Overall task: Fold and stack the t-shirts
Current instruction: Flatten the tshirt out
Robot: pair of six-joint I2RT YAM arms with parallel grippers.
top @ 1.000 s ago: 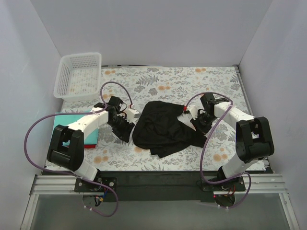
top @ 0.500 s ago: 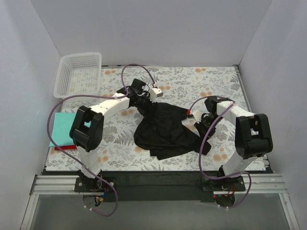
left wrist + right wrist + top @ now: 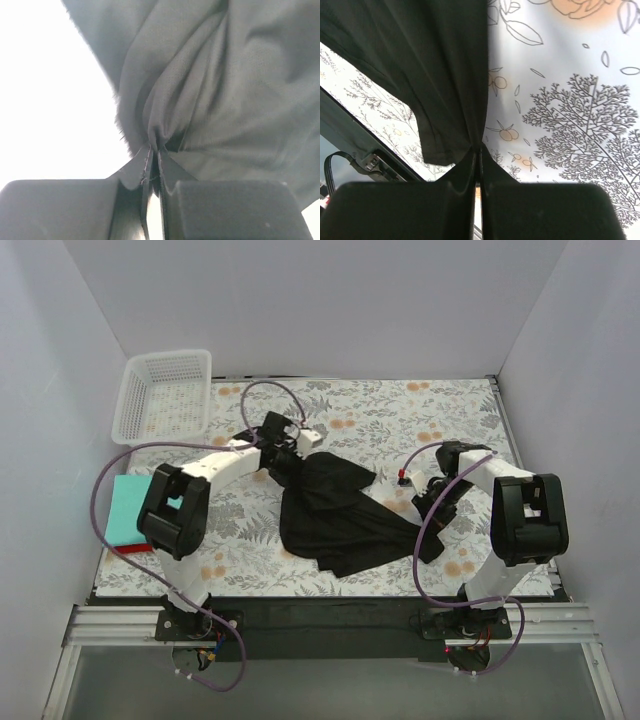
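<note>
Left gripper (image 3: 154, 157) and right gripper (image 3: 477, 150) each clamp an edge of the crumpled black t-shirt (image 3: 335, 515). Spreading appears to be the step in hand; next, the cloth needs pulling flat.

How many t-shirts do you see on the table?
3: a black t-shirt crumpled at the centre, a folded teal t-shirt at the left edge, and a red t-shirt under it, mostly hidden. More may lie beneath.

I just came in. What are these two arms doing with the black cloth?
Both arms hold one black t-shirt, which lies crumpled on the flowered table. The left jaws are shut on its far left corner, the right jaws on its right side. It is not folded yet.
</note>
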